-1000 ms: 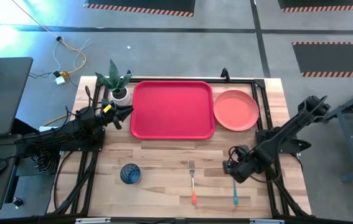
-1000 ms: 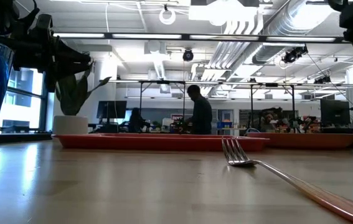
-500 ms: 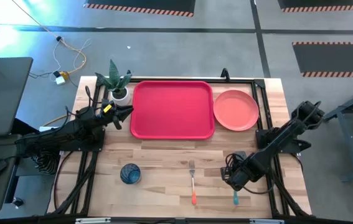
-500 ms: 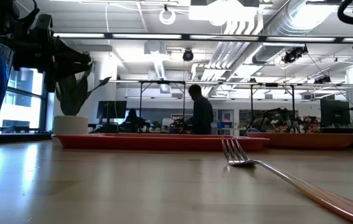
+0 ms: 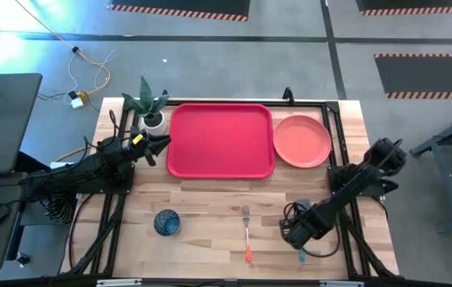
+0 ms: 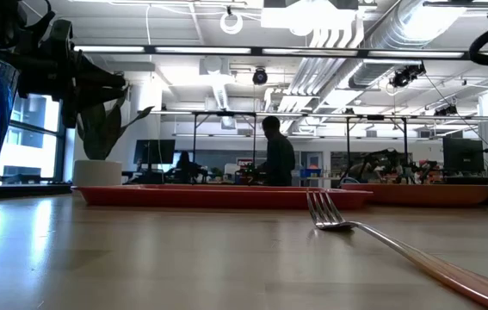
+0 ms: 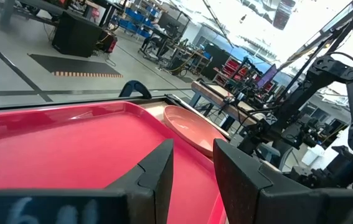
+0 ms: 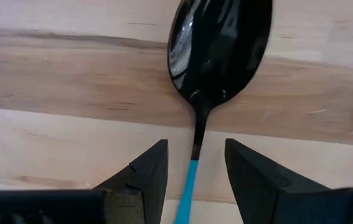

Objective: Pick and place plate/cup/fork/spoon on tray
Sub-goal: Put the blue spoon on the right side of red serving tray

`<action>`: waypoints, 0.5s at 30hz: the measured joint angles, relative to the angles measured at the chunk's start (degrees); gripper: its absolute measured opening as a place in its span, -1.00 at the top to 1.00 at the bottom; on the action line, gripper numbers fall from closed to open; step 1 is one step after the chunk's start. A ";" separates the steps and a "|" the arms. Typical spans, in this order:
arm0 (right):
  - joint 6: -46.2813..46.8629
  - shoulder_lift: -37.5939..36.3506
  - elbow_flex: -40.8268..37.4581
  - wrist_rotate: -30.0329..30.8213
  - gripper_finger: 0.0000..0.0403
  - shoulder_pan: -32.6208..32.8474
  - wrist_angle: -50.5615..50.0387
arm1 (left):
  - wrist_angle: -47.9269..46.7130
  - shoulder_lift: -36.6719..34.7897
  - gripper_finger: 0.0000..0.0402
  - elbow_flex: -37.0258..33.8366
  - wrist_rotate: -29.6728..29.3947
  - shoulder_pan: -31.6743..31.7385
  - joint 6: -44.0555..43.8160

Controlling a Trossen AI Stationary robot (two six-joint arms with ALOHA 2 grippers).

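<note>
The red tray [image 5: 222, 139] lies at the table's far middle, with the salmon plate [image 5: 301, 141] on the table beside its right end. The blue cup [image 5: 167, 222] stands near left. The orange-handled fork [image 5: 247, 233] lies near the middle. The teal-handled spoon [image 8: 216, 43] lies near right; in the high view only the end of its handle [image 5: 301, 256] shows under my right gripper [image 5: 291, 233]. That gripper [image 8: 195, 144] is open, with one finger on either side of the spoon's neck, and no contact shows. My left gripper [image 5: 159, 147] is open and empty at the tray's left edge.
A white pot with a green plant [image 5: 152, 112] stands at the far left corner, just behind my left gripper. Bare wood lies between the tray and the cutlery. In the low view, people show in the room beyond the table [image 6: 276, 159].
My right gripper has moved toward the table's near edge and a little to the left, coming down over the spoon. The spoon, fork, cup, plate and tray have stayed where they were.
</note>
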 joint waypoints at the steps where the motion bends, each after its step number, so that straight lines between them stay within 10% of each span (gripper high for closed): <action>1: 0.00 0.35 0.00 0.03 0.26 0.00 0.51 | -0.02 -0.02 0.48 0.00 0.00 0.01 0.00; 15: 0.37 1.95 0.17 -0.70 0.34 -0.04 1.58 | -0.13 -0.01 0.48 0.00 0.00 0.00 -0.01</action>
